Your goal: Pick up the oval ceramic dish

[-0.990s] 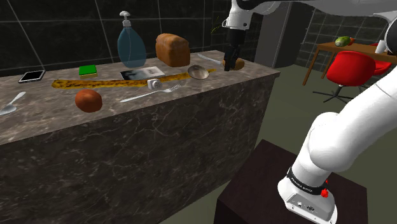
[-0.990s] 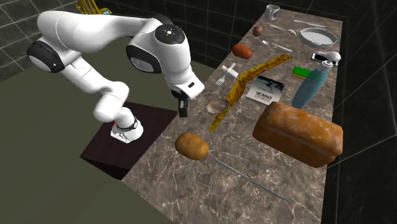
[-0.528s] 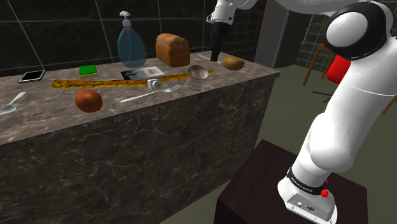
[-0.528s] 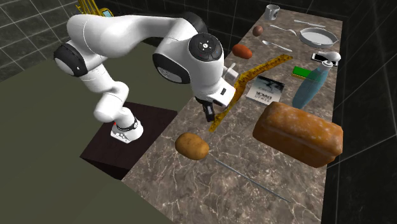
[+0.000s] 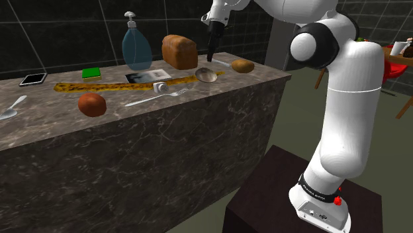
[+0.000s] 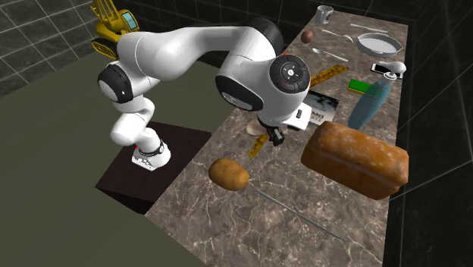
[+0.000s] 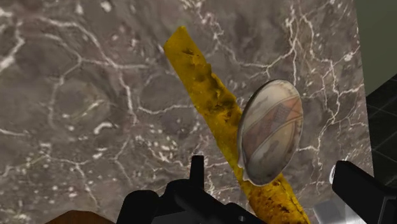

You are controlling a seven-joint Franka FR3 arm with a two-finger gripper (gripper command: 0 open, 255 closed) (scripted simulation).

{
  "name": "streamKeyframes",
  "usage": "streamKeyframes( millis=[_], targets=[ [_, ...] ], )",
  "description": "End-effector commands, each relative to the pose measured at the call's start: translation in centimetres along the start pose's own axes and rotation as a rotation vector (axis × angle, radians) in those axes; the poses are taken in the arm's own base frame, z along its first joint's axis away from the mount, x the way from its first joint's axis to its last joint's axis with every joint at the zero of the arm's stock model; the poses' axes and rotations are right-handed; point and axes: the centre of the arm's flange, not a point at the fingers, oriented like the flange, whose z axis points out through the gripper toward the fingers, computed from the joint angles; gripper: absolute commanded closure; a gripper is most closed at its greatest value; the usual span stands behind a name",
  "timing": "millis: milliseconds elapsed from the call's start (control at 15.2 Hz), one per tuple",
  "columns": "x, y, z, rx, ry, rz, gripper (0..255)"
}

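In the upper middle of the shoulder view the all-black two-finger gripper is hanging fingers-down over the dark veined marble counter. Its tips are pointing at a glossy oval dish with a pale rim and a brownish painted face. The dish is lying near the counter's right end in that view, touching the end of a long rough yellow strip that is running off toward the frame's left. In the wrist view the two black fingers are standing well apart. The dish is showing between them, beneath and untouched, its edge overlapping the yellow strip. A brown oval potato is sitting near the dish, toward the shoulder view's right. A brown bread loaf is standing behind the dish, next to a blue pump bottle. In the second exterior view the white arm's big wrist joint is covering most of the dish, which is peeking out just left of the gripper. The potato is lying lower in that frame and the loaf at its right. The dark box stand is sitting at the shoulder view's lower right.
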Motion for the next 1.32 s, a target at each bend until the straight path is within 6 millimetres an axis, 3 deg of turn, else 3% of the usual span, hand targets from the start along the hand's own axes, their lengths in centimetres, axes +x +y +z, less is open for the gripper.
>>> streamKeyframes(
  millis=[0,330,396,990,1254],
  targets=[
    [-0.1,0.5,0.9,0.002,0.001,-0.004,0],
    [-0.5,1.2,2.6,0.002,0.001,-0.004,0],
    [-0.4,1.1,2.7,0.002,0.001,-0.004,255],
    [-0.5,1.2,2.6,0.002,0.001,-0.004,255],
    [-0.1,0.4,0.7,0.002,0.001,-0.004,255]
  ],
)
